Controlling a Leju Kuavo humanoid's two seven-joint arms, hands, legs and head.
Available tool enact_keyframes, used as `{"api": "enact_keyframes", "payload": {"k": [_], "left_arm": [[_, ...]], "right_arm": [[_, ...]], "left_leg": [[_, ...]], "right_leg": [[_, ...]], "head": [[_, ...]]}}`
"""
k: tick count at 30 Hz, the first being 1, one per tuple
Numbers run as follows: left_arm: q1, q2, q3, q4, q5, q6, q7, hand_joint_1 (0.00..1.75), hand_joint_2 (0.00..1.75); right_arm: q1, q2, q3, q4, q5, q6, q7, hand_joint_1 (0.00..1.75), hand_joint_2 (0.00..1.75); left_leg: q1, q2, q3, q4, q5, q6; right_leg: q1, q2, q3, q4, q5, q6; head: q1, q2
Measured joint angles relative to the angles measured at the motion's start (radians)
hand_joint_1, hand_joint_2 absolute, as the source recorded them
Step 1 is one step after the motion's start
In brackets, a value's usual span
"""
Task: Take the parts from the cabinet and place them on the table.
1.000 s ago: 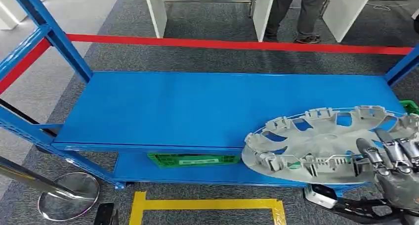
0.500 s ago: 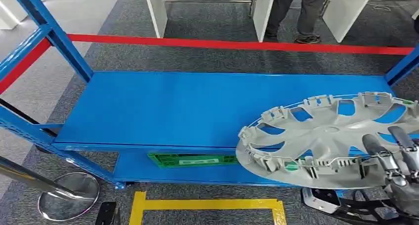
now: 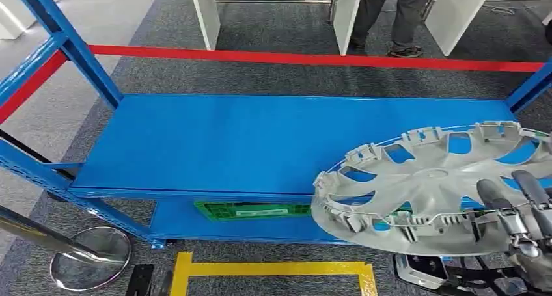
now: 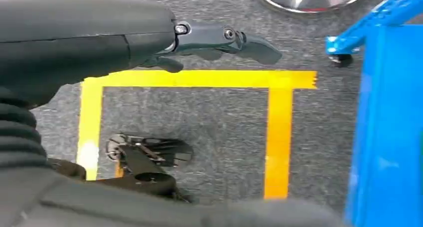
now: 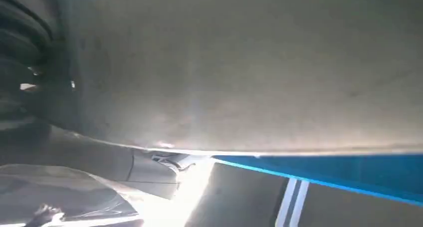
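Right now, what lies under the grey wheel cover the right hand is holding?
Through the wheel cover spokes, the blue shelf shows. The right hand grips its near rim. The shelf's front right corner is covered.

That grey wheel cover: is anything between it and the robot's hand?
No. The right hand already holds the wheel cover by its near rim, tilted above the blue shelf. Nothing visible sits between them. The table it must go to is not in these views.

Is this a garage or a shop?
Probably a workshop or test hall: a blue metal rack, a car's wheel cover in the robot's right hand, and yellow floor tape.
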Motion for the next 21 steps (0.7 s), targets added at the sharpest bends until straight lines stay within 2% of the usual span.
{"api": "enact_keyframes", "payload": {"k": [9,15,21], "left_arm": [[0.0,0.0,0.0,0.0,0.001,0.002,-0.013,0.0,1.75],[0.0,0.001,0.0,0.007,-0.001,-0.013,0.003,0.0,1.75],[0.0,0.002,0.0,0.008,0.0,-0.022,0.006,0.0,1.75]], "right_arm": [[0.02,0.0,0.005,-0.012,0.0,0.0,-0.006,1.75,1.75],[0.024,0.0,0.018,-0.015,-0.004,0.0,-0.015,1.75,1.75],[0.035,0.0,0.041,-0.015,-0.002,0.0,0.019,1.75,1.75]], "left_leg": [[0.0,0.0,0.0,0.0,0.0,0.0],[0.0,0.0,0.0,0.0,0.0,0.0],[-0.003,0.0,-0.001,0.006,-0.003,0.002]], "right_leg": [[0.0,0.0,0.0,0.0,0.0,0.0],[0.0,0.0,0.0,0.0,0.0,0.0],[-0.003,0.0,0.0,-0.004,0.003,0.002]], "head": [[0.0,0.0],[0.0,0.0],[0.0,0.0]]}}
